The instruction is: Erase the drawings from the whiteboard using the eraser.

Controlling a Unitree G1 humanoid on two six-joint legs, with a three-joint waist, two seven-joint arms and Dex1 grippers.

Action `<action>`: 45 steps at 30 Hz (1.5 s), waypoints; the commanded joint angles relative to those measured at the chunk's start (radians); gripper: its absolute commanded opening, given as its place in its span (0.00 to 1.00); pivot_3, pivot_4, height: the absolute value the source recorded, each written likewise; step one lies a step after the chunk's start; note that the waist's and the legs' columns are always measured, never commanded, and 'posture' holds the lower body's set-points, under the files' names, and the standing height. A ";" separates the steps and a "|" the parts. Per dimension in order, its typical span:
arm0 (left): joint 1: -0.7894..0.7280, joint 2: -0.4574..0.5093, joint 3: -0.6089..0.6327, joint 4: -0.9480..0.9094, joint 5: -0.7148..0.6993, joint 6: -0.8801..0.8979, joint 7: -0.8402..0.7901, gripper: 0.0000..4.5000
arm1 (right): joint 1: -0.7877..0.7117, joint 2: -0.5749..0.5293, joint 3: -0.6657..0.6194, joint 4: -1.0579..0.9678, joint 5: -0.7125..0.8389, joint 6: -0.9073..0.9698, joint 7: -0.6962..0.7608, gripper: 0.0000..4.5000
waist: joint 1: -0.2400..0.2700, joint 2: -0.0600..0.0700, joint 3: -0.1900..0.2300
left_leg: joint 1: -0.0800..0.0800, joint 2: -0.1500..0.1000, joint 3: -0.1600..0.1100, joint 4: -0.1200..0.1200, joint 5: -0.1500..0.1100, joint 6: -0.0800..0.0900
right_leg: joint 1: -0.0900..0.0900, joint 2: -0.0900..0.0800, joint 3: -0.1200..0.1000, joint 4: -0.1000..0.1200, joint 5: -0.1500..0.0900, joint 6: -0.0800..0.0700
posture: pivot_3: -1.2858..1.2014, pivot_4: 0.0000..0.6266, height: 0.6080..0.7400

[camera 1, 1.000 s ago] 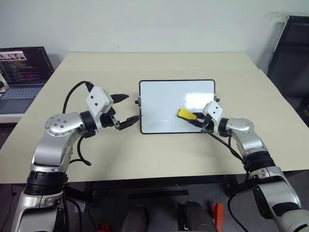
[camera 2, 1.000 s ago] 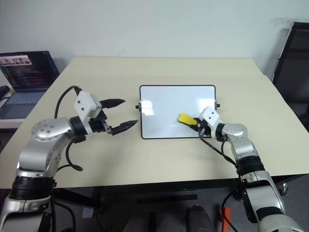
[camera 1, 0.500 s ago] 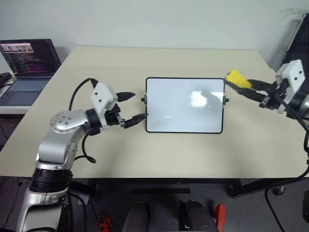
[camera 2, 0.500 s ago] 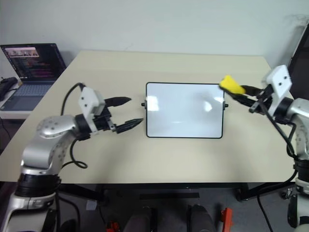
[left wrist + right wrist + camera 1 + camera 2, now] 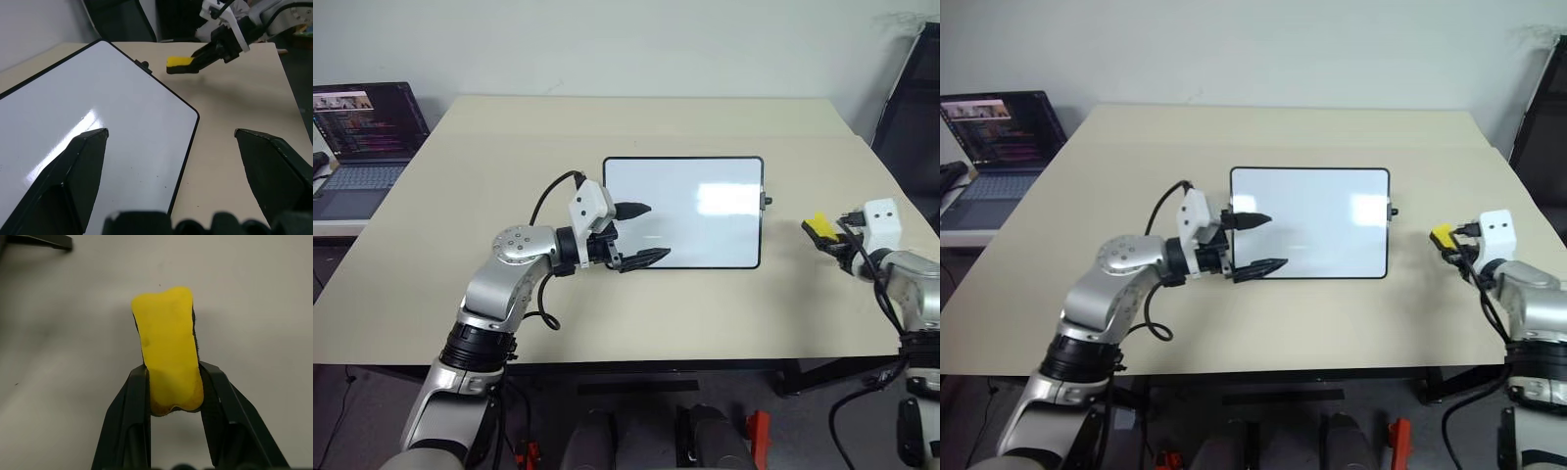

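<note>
Near the counter's (image 5: 431, 245) right edge we see our right claw (image 5: 824, 233) pinching the eraser (image 5: 819, 227), off the whiteboard (image 5: 705, 201); that board lies mid-counter, its surface clean. Our left claw (image 5: 640, 233) hovers spread over its near left corner.

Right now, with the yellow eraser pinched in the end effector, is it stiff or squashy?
Probably squashy: the eraser looks pinched narrower where the right end effector grips it. Likely light, since it juts out without drooping. Its dark underside looks like felt, so it probably won't slip.
</note>
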 commanded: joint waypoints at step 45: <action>0.215 -0.168 0.391 0.040 0.125 -0.262 0.605 1.00 | 0.171 0.209 -0.103 -0.264 0.046 -0.373 -0.119 0.99 | 0.004 0.000 -0.001 | 0.000 0.000 -0.001 0.001 0.000 0.000 | 0.001 -0.001 0.000 0.000 0.003 -0.002 | 0.52 0.24 1.00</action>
